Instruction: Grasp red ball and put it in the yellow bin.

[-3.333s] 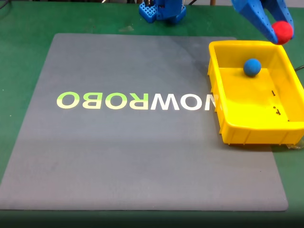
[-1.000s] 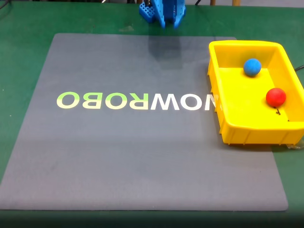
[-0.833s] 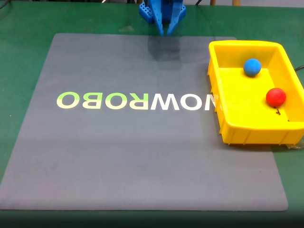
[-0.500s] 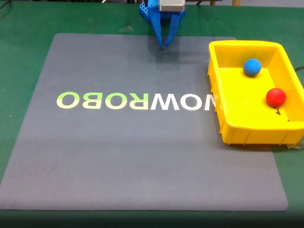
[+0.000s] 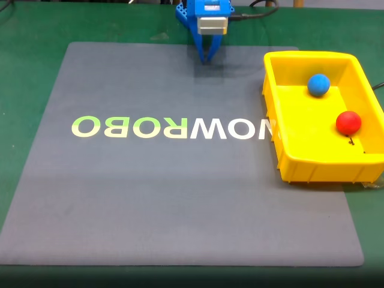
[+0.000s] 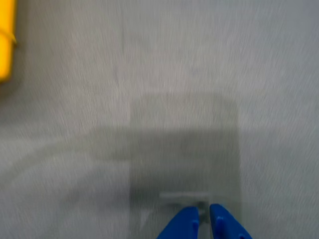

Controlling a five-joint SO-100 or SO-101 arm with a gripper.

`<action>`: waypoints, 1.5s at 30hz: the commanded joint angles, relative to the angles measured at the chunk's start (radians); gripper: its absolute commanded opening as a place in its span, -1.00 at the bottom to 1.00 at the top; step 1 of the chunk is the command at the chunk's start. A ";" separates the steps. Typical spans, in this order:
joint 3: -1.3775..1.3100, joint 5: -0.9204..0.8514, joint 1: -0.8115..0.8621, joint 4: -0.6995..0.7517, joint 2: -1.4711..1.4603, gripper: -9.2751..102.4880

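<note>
The red ball (image 5: 348,122) lies inside the yellow bin (image 5: 288,157) near its right wall, below the blue ball (image 5: 318,84). The bin stands on the right edge of the grey mat. My blue gripper (image 5: 206,59) hangs at the top centre of the fixed view, over the mat's far edge, well left of the bin. In the wrist view the gripper (image 6: 203,223) points down at bare mat, its two blue fingertips nearly together with nothing between them. A corner of the yellow bin (image 6: 5,47) shows at the left edge of that view.
A grey mat (image 5: 150,192) printed with reversed ROBO lettering (image 5: 171,128) covers most of the green table (image 5: 27,54). The arm's blue base (image 5: 187,13) sits beyond the mat's far edge.
The red ball went from my gripper above the bin to the bin floor. My gripper left the bin, returned to the top centre and has been lowering toward the mat.
</note>
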 commanded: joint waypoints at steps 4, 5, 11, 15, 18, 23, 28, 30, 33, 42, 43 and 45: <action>0.032 0.018 0.003 0.031 0.014 -0.83; 0.032 0.017 0.003 0.034 0.014 -0.83; 0.032 0.020 0.006 0.040 0.014 -0.83; 0.032 0.017 0.009 0.043 0.012 -0.83; 0.032 0.015 0.009 0.043 0.012 -0.83; 0.032 0.015 0.009 0.044 0.012 -0.83; 0.032 0.017 0.009 0.044 0.012 -0.83; 0.032 0.018 0.009 0.044 0.012 -0.83; 0.032 0.018 0.011 0.043 0.012 -0.83; 0.032 0.017 0.012 0.044 0.012 -0.83; 0.032 0.018 0.012 0.044 0.012 -0.83; 0.032 0.018 0.012 0.044 0.012 -0.83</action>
